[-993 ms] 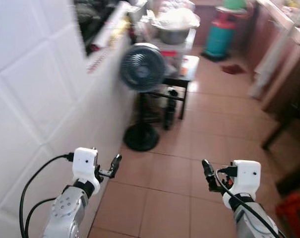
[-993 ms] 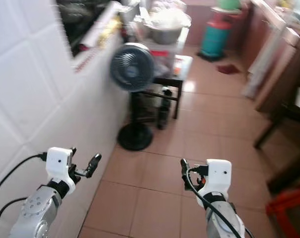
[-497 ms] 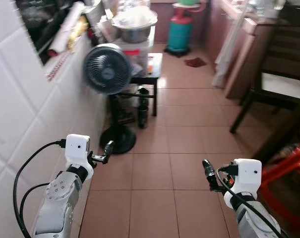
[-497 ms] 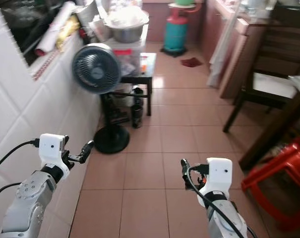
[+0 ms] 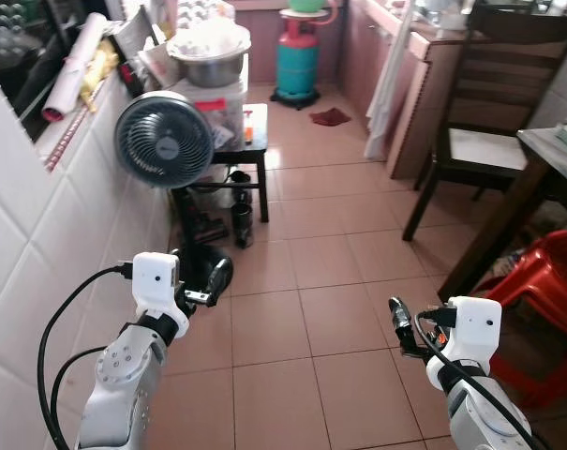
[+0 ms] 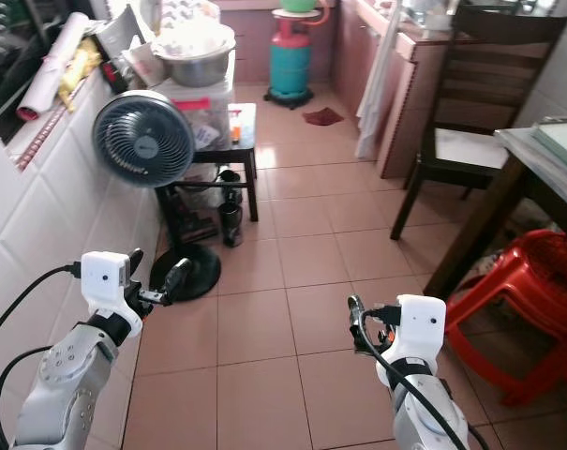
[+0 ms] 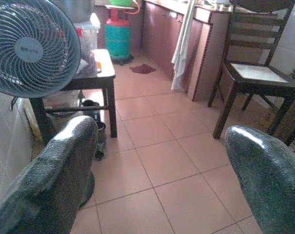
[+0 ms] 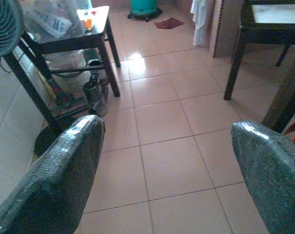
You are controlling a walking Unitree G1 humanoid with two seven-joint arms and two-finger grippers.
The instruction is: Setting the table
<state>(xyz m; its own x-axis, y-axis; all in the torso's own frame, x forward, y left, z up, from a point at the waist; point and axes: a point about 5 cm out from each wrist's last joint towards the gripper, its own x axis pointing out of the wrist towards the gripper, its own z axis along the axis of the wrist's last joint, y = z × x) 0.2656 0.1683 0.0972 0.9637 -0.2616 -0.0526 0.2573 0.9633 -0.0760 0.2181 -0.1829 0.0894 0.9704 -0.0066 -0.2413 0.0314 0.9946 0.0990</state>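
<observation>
A dark wooden table [image 6: 544, 142] with a pale top stands at the right edge, its leg reaching down to the tiled floor. I can make out no tableware on the part of it that shows. My left gripper [image 5: 201, 281] is raised in front of me near the white tiled wall, open, with nothing between its fingers [image 7: 54, 170]. My right gripper [image 5: 400, 328] is raised over the floor tiles, also open and empty, its fingers [image 8: 64, 175] wide apart.
A standing fan [image 5: 164, 141] is beside the tiled wall [image 5: 39, 272] on the left. Behind it a low black table [image 5: 255, 145] carries a tub and a metal bowl [image 5: 208, 61]. A gas cylinder [image 5: 297, 58] stands far back. A wooden chair [image 5: 480, 141] and a red stool [image 5: 545, 291] are on the right.
The whole view has swung to the right: the fan and wall slid left, and the chair, red stool and table came into view. Both grippers keep the same open pose.
</observation>
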